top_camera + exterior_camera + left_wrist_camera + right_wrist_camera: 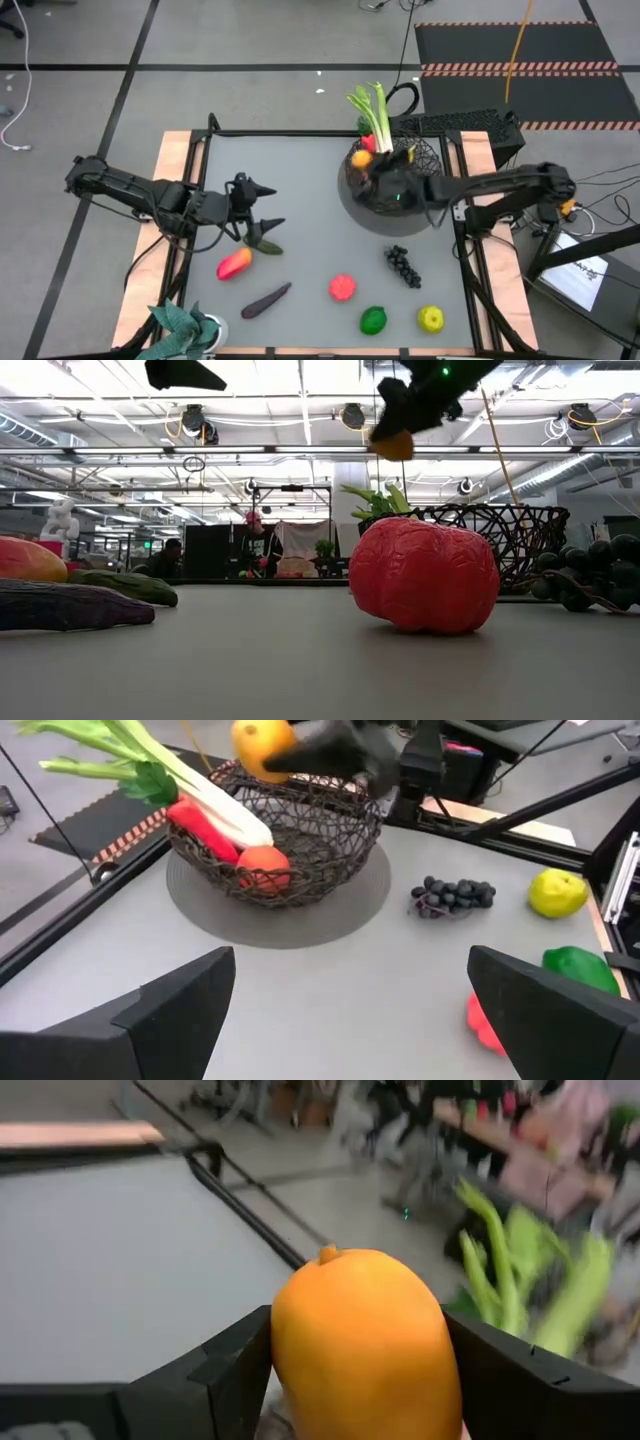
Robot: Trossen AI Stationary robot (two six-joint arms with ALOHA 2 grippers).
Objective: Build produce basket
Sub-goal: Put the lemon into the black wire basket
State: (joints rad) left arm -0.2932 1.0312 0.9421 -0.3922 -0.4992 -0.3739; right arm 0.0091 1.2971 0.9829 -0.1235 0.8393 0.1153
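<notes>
Currently the right gripper (385, 172) is positioned over the basket (425, 160), which stands near the far right corner of the table (300, 190). Its fingers are clamped on an orange fruit (365, 1345), one finger on each side; the low view shows the fruit raised above the basket rim. The basket already contains a leek (373, 115) leaning over its far rim, a red item (200, 828) and an orange-red fruit (265, 868).

The left gripper (262, 208) is located near the left edge of the table with its fingers spread apart and nothing between them. Just beside it lie a green cucumber (266, 247) and a red-orange fruit (234, 263).

Along the near edge lie a dark purple eggplant (265, 300), a red fruit (342, 288), a green fruit (373, 320) and a yellow fruit (431, 319). Dark grapes (402, 266) lie between the basket and the yellow fruit. A teal leafy plant (185, 328) stands at the near left corner.
</notes>
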